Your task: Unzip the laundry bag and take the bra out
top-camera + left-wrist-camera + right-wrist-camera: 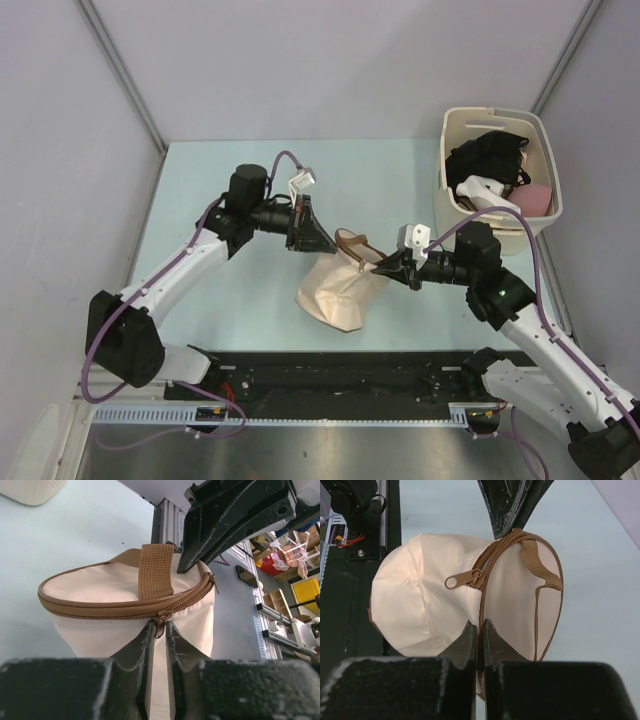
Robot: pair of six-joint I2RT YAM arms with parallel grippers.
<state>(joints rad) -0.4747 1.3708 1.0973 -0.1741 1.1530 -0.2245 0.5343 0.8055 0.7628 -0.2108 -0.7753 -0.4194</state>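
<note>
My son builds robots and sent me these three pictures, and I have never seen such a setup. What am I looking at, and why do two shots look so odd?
These are two robot arms bolted to the near edge of a table, each ending in a two-finger gripper. The wide picture comes from a fixed camera above and behind them. The two odd ones come from cameras on the wrists, so each arm's own black fingers fill the bottom.

Between the arms sits a cream laundry bag with brown zipper trim and a webbing handle. The left gripper is closed on the zipper pull. The right gripper pinches the bag's rim at the zipper line. The zipper looks partly open.

At the far right stands a cream plastic basket holding dark and pink garments.
</note>
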